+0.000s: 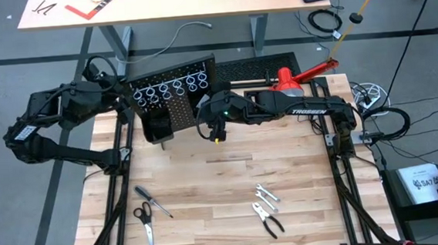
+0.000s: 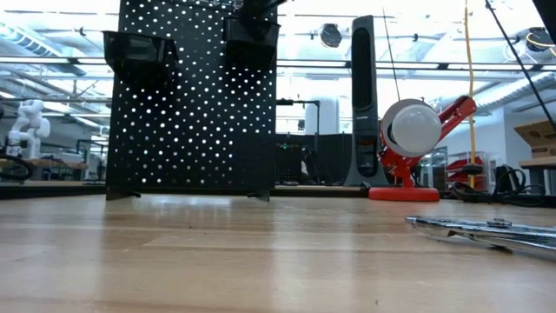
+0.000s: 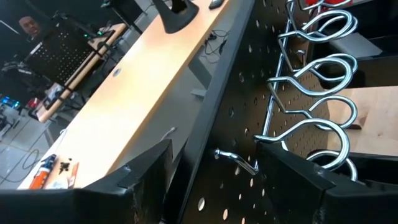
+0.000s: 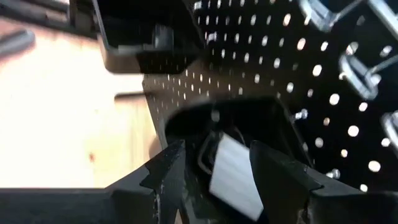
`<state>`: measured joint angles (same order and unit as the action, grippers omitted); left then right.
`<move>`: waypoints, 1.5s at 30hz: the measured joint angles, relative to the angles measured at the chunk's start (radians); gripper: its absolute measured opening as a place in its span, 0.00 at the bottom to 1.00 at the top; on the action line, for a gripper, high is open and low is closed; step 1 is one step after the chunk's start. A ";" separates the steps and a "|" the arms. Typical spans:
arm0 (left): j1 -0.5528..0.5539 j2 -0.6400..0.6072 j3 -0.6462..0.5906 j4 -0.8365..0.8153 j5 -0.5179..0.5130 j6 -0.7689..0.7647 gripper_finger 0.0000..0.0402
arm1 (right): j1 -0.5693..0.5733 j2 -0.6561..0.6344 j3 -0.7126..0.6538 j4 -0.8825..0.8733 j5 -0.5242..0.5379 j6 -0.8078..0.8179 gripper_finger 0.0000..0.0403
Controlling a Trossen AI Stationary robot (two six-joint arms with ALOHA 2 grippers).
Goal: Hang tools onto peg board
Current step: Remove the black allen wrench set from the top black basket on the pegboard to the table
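Observation:
The black peg board [image 1: 172, 95] stands upright at the table's far left, with a row of silver rings [image 3: 317, 74] and black bins [image 2: 139, 50]. My left gripper [image 3: 214, 152] is open beside the board's upper left edge. My right gripper [image 4: 217, 152] hangs over a bin [image 4: 224, 115] on the board's right, part open near a small metal piece [image 4: 233, 177]. Lying flat near the front edge are a screwdriver [image 1: 153, 202], scissors [image 1: 145, 224], a wrench [image 1: 266, 194] and pliers [image 1: 268, 221]. My right gripper does not yet hold the small silver-white metal piece [image 4: 236, 186]. The fingers slant downward, coming from the table's right side. The piece is clear of the table, inside the black bin.
A red-and-white lamp [image 1: 293, 77] and a flat black slotted panel [image 1: 255, 62] sit behind the board at the far right. A desk [image 1: 172, 2] stands beyond the far edge. Bare wood [image 1: 230, 164] lies between the board and the tools.

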<state>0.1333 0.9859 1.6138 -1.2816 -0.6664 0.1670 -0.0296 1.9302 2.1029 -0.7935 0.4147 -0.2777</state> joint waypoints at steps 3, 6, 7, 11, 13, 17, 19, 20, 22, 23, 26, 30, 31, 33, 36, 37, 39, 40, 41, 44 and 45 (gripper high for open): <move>0.000 0.000 0.000 -0.001 0.004 0.000 0.60 | -0.015 0.007 0.000 -0.010 -0.002 -0.030 0.44; 0.000 0.000 -0.001 0.002 0.008 0.000 0.60 | -0.024 0.019 0.002 0.022 -0.013 -0.067 0.44; 0.000 0.000 -0.001 0.007 0.016 0.000 0.60 | -0.027 0.025 0.002 0.031 -0.022 -0.079 0.44; 0.000 0.000 -0.001 0.016 0.029 -0.001 0.60 | -0.031 0.044 0.002 0.063 -0.022 -0.110 0.43; 0.000 0.001 -0.002 0.018 0.032 -0.001 0.60 | -0.035 0.050 0.002 0.070 -0.020 -0.117 0.41; -0.001 0.001 -0.002 0.017 0.035 -0.001 0.60 | -0.036 0.056 0.002 0.080 -0.021 -0.125 0.36; -0.001 0.001 -0.002 0.017 0.035 -0.001 0.60 | -0.036 0.056 0.002 0.080 -0.025 -0.133 0.33; -0.001 0.001 -0.002 0.017 0.035 -0.001 0.60 | -0.036 0.056 0.002 0.080 -0.027 -0.137 0.32; -0.001 0.001 -0.002 0.017 0.036 -0.002 0.60 | -0.037 0.057 0.002 0.079 -0.037 -0.145 0.30; -0.001 0.001 -0.002 0.017 0.036 -0.002 0.60 | -0.037 0.057 0.002 0.078 -0.051 -0.155 0.29; -0.001 0.001 -0.002 0.018 0.036 -0.004 0.60 | -0.038 0.057 0.002 0.077 -0.079 -0.178 0.28; -0.001 0.001 -0.002 0.016 0.036 -0.004 0.60 | -0.038 0.066 0.002 0.080 -0.081 -0.203 0.28; -0.001 0.001 -0.002 0.016 0.036 -0.004 0.60 | -0.039 0.068 0.002 0.079 -0.081 -0.210 0.28; -0.001 0.001 -0.002 0.017 0.036 -0.004 0.60 | -0.040 0.076 0.003 0.081 -0.081 -0.231 0.28; -0.001 0.001 -0.003 0.016 0.036 -0.004 0.60 | -0.041 0.089 0.004 0.086 -0.079 -0.252 0.28; -0.001 0.001 -0.003 0.016 0.036 -0.004 0.60 | -0.041 0.091 0.004 0.088 -0.075 -0.258 0.28; -0.001 0.001 -0.003 0.016 0.036 -0.004 0.60 | -0.041 0.092 0.004 0.088 -0.071 -0.267 0.27; -0.001 0.001 -0.003 0.016 0.036 -0.004 0.60 | -0.041 0.092 0.004 0.088 -0.072 -0.271 0.25; -0.001 0.001 -0.003 0.016 0.036 -0.004 0.60 | -0.041 0.092 0.003 0.087 -0.073 -0.274 0.23; -0.001 0.001 -0.003 0.017 0.036 -0.005 0.60 | -0.041 0.093 0.002 0.085 -0.074 -0.285 0.15; -0.001 0.001 -0.003 0.016 0.036 -0.005 0.60 | -0.041 0.094 0.002 0.084 -0.075 -0.286 0.12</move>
<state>0.1326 0.9871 1.6112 -1.2652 -0.6304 0.1623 -0.0704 2.0238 2.1048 -0.7096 0.3399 -0.5632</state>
